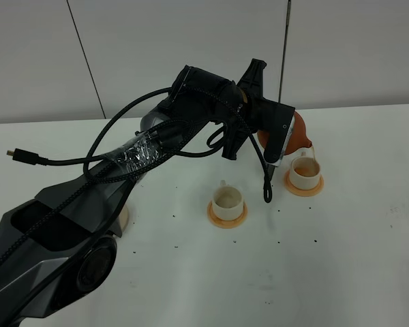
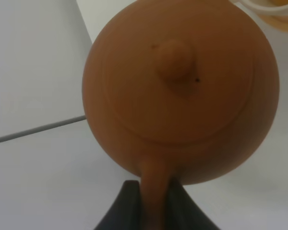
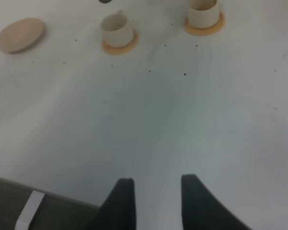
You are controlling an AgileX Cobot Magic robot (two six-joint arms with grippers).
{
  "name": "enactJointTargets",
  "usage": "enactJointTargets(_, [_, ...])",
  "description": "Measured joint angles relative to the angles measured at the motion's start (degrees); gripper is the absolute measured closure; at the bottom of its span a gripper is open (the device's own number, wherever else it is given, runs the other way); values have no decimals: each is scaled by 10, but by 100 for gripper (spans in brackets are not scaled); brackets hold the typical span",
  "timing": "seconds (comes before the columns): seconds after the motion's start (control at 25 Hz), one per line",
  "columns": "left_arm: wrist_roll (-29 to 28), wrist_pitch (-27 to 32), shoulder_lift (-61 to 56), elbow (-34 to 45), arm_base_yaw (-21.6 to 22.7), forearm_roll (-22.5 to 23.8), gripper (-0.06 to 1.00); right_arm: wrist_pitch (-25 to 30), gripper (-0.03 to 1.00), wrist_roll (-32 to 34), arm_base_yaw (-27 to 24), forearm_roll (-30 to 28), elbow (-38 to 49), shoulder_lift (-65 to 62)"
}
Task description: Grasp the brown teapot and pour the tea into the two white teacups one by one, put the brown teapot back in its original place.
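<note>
Exterior high: the left arm reaches across with the brown teapot [image 1: 300,135] tipped, its spout right above the right-hand teacup [image 1: 304,174] on its orange coaster [image 1: 304,189]. Looks like the pour into this cup to me. I'd tilt slowly and line the spout over the cup's middle so nothing hits the table [image 1: 354,259]. The other teacup [image 1: 228,201] sits well apart.

Left wrist: the left gripper [image 2: 154,194] is pinching the loop handle [image 2: 153,175]. The pot is round, matte reddish-brown clay with its knobbed lid [image 2: 174,60] seated. Watch that the lid doesn't slip.

Right wrist: the right gripper [image 3: 154,191] is spread and empty above bare table. The beige saucer [image 3: 20,34] is free for the pot.
</note>
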Motion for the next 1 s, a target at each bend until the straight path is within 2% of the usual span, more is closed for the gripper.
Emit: enactJointTargets(1.0, [-1, 2, 0, 0, 0, 15, 77, 0, 73, 0, 0, -14, 0, 0])
